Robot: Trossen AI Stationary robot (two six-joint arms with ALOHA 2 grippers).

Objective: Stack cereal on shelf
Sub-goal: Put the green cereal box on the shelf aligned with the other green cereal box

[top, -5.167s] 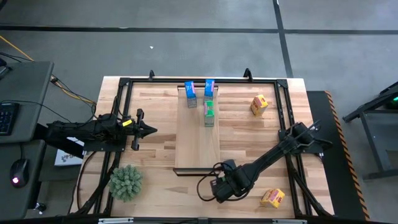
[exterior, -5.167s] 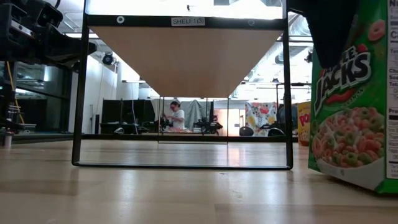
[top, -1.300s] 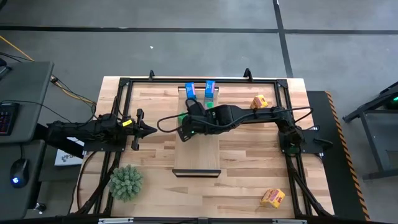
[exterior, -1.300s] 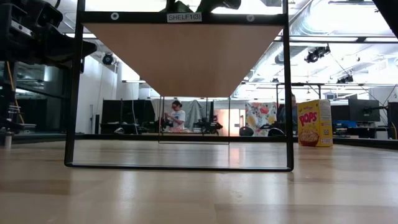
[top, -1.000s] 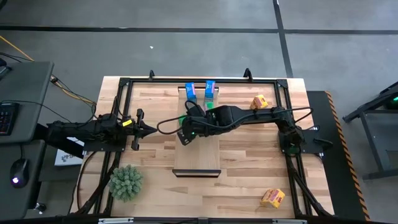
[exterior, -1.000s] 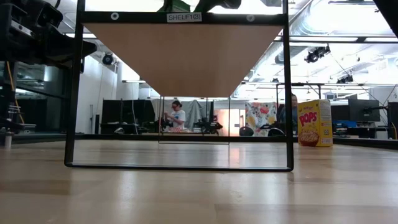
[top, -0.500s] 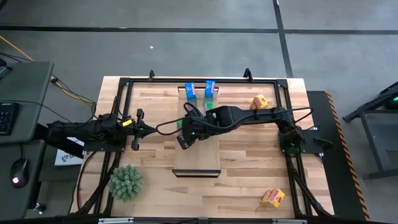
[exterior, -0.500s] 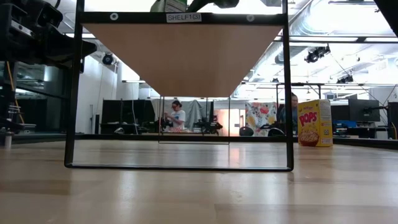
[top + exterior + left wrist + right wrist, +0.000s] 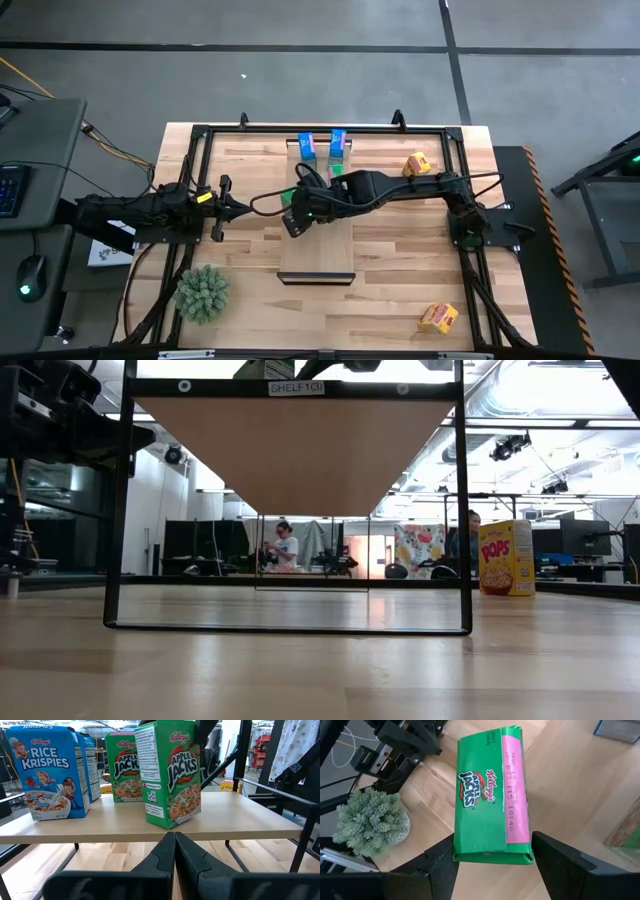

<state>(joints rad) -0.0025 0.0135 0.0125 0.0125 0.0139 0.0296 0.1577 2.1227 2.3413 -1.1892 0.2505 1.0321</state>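
Note:
My right gripper (image 9: 293, 214) is shut on a green Apple Jacks cereal box (image 9: 172, 772) over the left part of the pale shelf board (image 9: 320, 245). Two blue boxes (image 9: 306, 147) (image 9: 338, 142) and a second green box (image 9: 122, 775) stand upright on the shelf's far end. One yellow box (image 9: 417, 165) lies on the table to the far right and another (image 9: 438, 318) to the near right. My left gripper (image 9: 240, 209) is shut and waits level to the left of the shelf. My right gripper pinches the green box near one end of its top edge (image 9: 492, 847), one finger (image 9: 442, 857) on each broad face. The fingers come from above, pointing down. The box hangs upright, slightly tilted, with its bottom (image 9: 167, 825) at the board; I cannot tell whether it touches.
A spiky green plant (image 9: 203, 292) stands on the near left of the table. The shelf rests on a black frame (image 9: 465, 510) raised above the tabletop. A black rail frame (image 9: 200, 135) borders the table. A person shows far off in the room (image 9: 285, 548).
My right gripper has lifted the green box and carried it well toward the table's left and far edges, over the left part of the shelf. The left arm has kept still.

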